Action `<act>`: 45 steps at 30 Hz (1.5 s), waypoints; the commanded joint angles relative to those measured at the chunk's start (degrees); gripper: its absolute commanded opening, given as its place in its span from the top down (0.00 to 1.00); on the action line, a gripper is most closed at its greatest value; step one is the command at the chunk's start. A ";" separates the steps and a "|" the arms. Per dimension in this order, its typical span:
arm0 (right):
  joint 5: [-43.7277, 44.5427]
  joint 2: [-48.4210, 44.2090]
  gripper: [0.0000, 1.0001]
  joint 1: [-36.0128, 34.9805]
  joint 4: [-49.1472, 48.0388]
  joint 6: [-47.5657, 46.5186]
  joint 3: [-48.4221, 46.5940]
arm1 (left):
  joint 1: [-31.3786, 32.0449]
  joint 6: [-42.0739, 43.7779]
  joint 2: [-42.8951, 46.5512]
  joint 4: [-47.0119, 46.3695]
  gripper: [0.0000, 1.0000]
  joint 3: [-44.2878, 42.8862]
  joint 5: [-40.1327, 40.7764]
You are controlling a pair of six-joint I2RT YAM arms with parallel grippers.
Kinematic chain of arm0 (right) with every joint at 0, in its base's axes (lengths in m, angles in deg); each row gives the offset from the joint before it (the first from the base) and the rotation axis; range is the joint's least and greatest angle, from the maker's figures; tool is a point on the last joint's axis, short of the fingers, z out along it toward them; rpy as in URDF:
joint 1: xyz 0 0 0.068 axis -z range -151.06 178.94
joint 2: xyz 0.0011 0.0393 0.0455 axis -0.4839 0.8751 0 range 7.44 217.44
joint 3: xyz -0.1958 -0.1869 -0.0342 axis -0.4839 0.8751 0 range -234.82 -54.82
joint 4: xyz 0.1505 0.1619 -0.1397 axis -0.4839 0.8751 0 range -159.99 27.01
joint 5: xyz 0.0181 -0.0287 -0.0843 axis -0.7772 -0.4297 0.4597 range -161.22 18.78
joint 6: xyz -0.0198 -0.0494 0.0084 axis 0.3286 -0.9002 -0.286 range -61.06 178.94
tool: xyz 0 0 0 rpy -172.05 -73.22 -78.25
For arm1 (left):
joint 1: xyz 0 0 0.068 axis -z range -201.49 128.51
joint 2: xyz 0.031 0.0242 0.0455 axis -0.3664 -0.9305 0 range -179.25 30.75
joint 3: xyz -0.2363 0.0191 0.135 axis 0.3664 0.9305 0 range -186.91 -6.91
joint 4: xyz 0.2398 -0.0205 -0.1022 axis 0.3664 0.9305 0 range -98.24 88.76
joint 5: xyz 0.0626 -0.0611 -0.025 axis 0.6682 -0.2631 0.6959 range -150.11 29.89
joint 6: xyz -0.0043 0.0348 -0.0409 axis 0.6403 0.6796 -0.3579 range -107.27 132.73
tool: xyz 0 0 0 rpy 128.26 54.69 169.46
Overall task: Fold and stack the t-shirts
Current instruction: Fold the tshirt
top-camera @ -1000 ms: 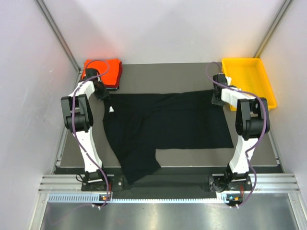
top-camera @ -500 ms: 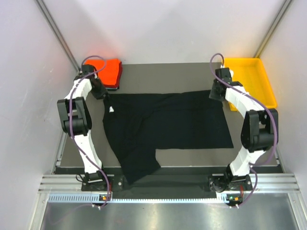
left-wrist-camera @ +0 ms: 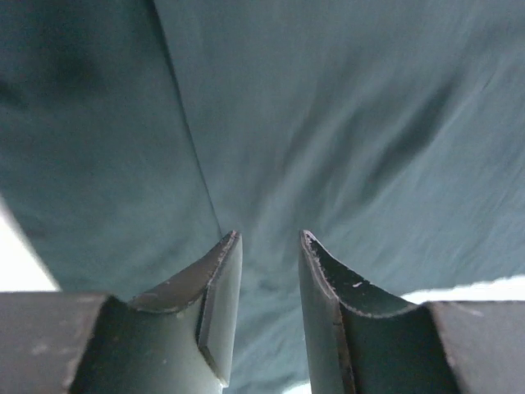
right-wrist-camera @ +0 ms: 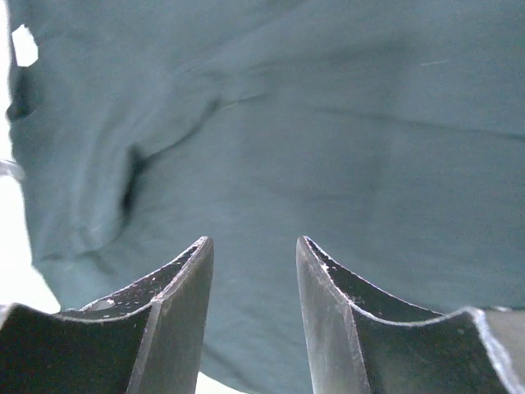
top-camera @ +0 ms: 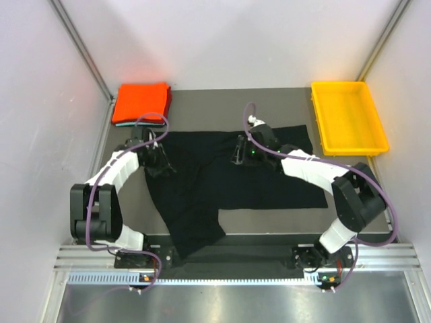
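A: Hanging over the black t-shirt point(top-camera: 222, 182), left gripper point(left-wrist-camera: 264, 238). How do the jaws stand?
B: Slightly parted, nothing between them; cloth directly beneath. Folded orange-red shirt point(top-camera: 141, 102) lies beyond it.
A: Right gripper point(right-wrist-camera: 250, 242)?
B: Parted wider, empty, same shirt folded in half under it. Yellow tray point(top-camera: 349, 118) off to its right.

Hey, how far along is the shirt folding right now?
Done: the orange-red shirt sits folded at the far left corner. In hand: the black t-shirt lies folded in half lengthwise, the left tool and right tool open above it. Left: finish folding it and stack it.
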 commanded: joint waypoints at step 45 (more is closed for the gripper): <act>2.57 0.96 0.54 -7.75 -3.00 1.72 -5.27 | 10.06 -17.39 10.82 -21.19 0.80 23.12 5.36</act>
